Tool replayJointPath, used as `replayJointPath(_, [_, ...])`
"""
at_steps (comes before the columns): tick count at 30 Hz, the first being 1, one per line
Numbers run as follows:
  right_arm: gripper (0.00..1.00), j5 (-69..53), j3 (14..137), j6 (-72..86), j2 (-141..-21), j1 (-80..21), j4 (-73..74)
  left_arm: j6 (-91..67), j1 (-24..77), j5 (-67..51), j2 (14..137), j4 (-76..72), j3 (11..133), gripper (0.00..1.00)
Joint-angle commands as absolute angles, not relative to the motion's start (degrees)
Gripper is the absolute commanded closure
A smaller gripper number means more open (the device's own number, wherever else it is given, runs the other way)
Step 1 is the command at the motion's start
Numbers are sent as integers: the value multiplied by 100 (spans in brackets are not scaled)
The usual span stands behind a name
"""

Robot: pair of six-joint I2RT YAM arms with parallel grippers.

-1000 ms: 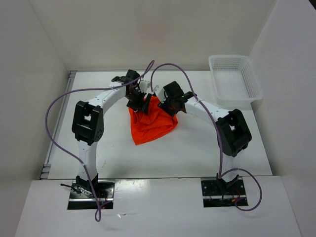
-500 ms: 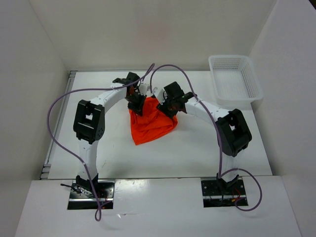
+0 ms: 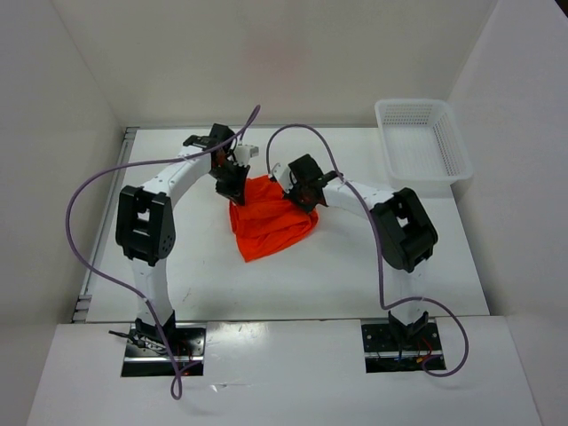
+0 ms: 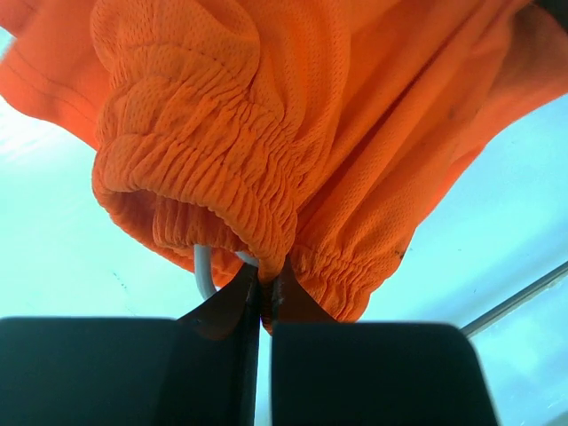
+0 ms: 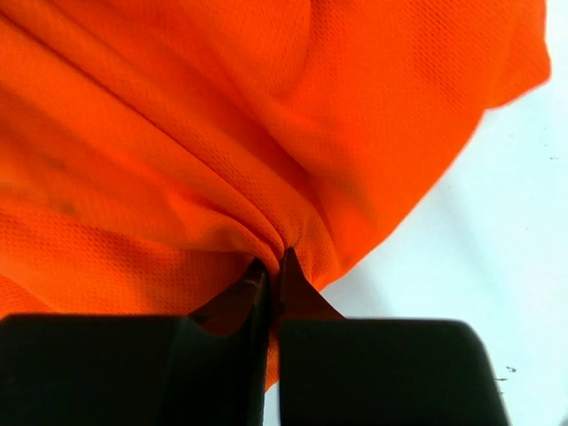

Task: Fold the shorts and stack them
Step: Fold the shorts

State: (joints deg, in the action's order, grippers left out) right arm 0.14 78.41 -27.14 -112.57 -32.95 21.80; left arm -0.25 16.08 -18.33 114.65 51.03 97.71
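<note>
The left end effector [image 4: 264, 282] and right end effector [image 5: 273, 269] each pinch the shorts [image 3: 266, 224] tight, probably to pull them flat for folding.

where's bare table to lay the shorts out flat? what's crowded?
Widest bare table is the near strip between the shorts and the arm bases. Also free: the far strip up to the back wall, and the gap between right arm and white basket. Crowded: centre, where left gripper and right gripper both pinch the shorts.
</note>
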Motion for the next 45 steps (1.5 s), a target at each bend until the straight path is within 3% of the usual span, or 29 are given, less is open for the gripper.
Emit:
replayJointPath(1, [100,413,7770,-2934,-10638,-3305,2021,0,1205,-1609,11224,5256,9704,97])
replayJointPath(8, [100,-61,6542,-3638,-9159,-3524,2084,0,817,-1599,11224,5361,9379,96])
replayJointPath(18, [100,-36,5380,-4218,-9070,-4131,1837,0,818,-1644,11418,5125,8746,93])
replayJointPath(23, [71,-254,5238,-4351,-8947,-4131,2126,0,817,-1573,11355,5071,8561,89])
replayJointPath(28, [63,-675,5659,-4298,-8255,-4131,2513,0,817,-1758,11136,5071,8403,72])
replayJointPath(29, [55,-851,5721,-4298,-8070,-4131,2514,0,817,-1880,11066,5071,8402,69])
replayJointPath(32, [45,-1668,5827,-4298,-7428,-4131,2462,0,817,-2108,10943,5177,8455,55])
replayJointPath(37, [46,-1942,6186,-3149,-8268,-4192,1374,0,765,-2556,10715,5624,8937,42])
replayJointPath(41, [56,-1715,6767,-2470,-9403,-4245,601,0,712,-2900,10582,5730,9307,31])
replayJointPath(45, [67,-1372,7065,-2321,-10176,-4351,88,0,712,-2516,10635,5179,9492,29])
